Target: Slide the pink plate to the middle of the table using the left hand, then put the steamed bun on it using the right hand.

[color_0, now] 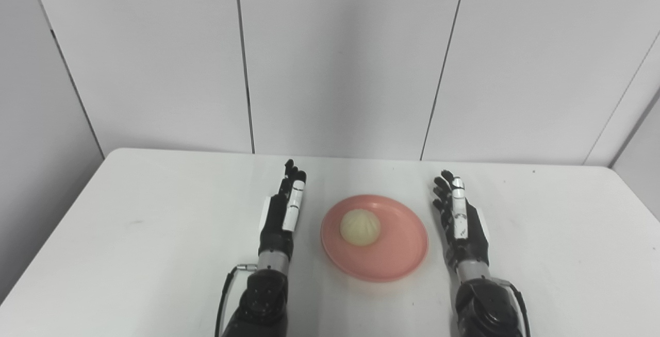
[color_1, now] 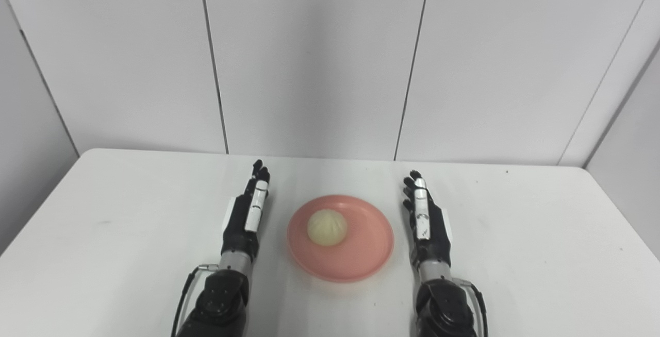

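The pink plate (color_0: 397, 254) lies near the middle of the white table. A pale steamed bun (color_0: 360, 228) sits on its left half. My left hand (color_0: 282, 212) rests just left of the plate, fingers straight and pointing away, holding nothing. My right hand (color_0: 459, 218) is just right of the plate in the same flat pose, fingers apart and empty. Neither hand touches the plate or the bun.
The white table (color_0: 129, 223) reaches to a grey panelled wall (color_0: 330, 59) at the back. Its left and right edges are in view. Nothing else stands on it.
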Tool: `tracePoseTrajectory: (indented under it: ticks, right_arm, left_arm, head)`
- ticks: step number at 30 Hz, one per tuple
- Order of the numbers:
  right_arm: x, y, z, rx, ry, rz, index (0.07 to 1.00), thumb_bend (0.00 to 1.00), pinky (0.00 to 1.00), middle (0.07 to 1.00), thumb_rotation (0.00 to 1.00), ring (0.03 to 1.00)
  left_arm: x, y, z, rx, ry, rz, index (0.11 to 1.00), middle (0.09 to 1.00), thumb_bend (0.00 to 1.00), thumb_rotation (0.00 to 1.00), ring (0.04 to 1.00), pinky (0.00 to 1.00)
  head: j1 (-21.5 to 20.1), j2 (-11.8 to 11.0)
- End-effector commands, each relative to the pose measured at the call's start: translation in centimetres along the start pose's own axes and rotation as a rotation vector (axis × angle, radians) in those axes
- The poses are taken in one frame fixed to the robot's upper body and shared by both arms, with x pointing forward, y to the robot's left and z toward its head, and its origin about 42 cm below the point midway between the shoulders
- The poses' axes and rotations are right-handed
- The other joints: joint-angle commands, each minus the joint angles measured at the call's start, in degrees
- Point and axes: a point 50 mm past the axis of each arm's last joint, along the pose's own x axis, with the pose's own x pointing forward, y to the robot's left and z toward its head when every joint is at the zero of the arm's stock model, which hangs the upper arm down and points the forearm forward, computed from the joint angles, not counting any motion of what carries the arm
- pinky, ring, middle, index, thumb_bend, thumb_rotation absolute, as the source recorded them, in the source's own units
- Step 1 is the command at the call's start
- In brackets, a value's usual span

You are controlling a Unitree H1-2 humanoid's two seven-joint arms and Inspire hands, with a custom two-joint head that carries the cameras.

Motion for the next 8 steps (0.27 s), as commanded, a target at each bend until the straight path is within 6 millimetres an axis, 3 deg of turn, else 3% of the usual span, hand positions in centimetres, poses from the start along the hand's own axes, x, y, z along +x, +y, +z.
tracePoseTrajectory:
  ticks: [1, 8]
  right_arm:
    - [-0.1, 0.4, 0.1, -0.016, -0.050, 0.018, 0.923, 0.81, 0.97, 0.930, 1.00, 0.951]
    - [-1.5, 1.0, -0.9, -0.026, -0.079, 0.080, 0.950, 0.81, 1.00, 0.973, 1.00, 0.992]
  left_arm:
    - [0.0, 1.1, 0.3, -0.005, -0.004, -0.015, 1.000, 1.000, 0.58, 0.96, 1.000, 1.00]
    - [-0.8, 2.5, 0.7, 0.019, 0.027, -0.019, 1.000, 1.000, 0.58, 1.00, 1.000, 1.00]
  head:
    - [0.2, 0.3]
    - [-1.2, 1.6]
